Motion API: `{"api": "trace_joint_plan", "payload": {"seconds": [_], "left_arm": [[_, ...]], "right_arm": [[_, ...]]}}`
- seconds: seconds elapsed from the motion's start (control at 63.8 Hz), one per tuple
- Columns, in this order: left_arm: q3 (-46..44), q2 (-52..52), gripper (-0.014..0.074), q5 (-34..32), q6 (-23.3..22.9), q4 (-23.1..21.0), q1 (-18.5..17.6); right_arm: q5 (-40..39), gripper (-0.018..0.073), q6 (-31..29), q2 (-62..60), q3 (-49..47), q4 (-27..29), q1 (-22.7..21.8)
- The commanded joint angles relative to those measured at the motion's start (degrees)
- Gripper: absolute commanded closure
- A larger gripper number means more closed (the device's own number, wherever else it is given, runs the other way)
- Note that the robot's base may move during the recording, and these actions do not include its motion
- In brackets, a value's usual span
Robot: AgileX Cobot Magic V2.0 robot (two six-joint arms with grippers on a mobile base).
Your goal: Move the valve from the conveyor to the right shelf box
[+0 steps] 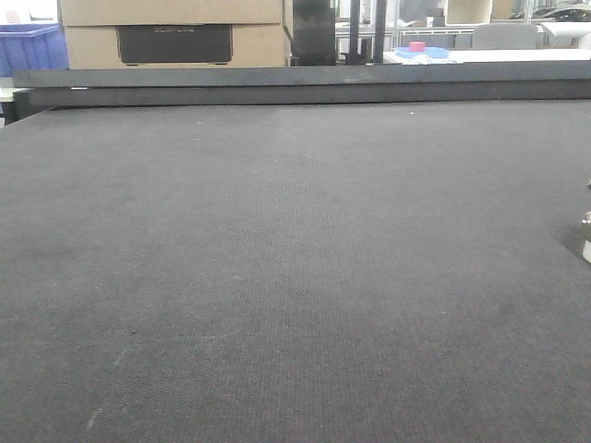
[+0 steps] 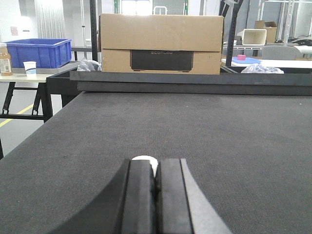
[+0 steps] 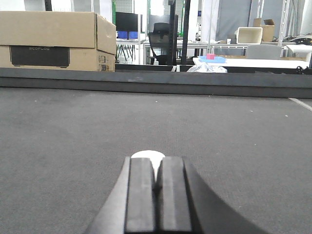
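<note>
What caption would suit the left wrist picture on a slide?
Left gripper, shut, above the conveyor, cardboard box beyond.

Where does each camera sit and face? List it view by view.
Front: low over the wide dark-grey woven conveyor, facing its black raised rail; no arm shows; small silvery valve at right edge.
Left wrist: behind shut left gripper, facing the rail.
Right wrist: behind shut right gripper, likewise.
Both wrist views share the brown cardboard box.

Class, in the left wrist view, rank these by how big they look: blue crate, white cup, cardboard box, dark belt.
1. dark belt
2. cardboard box
3. blue crate
4. white cup
Nearness to the camera enlarges the belt; the others stand farther back.
</note>
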Motion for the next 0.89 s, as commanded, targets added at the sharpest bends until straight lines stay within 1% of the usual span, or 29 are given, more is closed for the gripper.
{"api": "trace_joint_plan", "payload": {"seconds": [0.0,0.877], "left_arm": [[-0.15,-0.29,0.0708,-1.48,-0.02,-0.33,-0.24],[-0.15,-0.29,0.0708,-1.48,-0.02,-0.33,-0.24]], "right_arm": [[-0.88,0.0727,-0.02,-0.22,0.0,-0.37,-0.17],[-0.88,0.0727,-0.02,-0.22,0.0,-0.37,-0.17]]}}
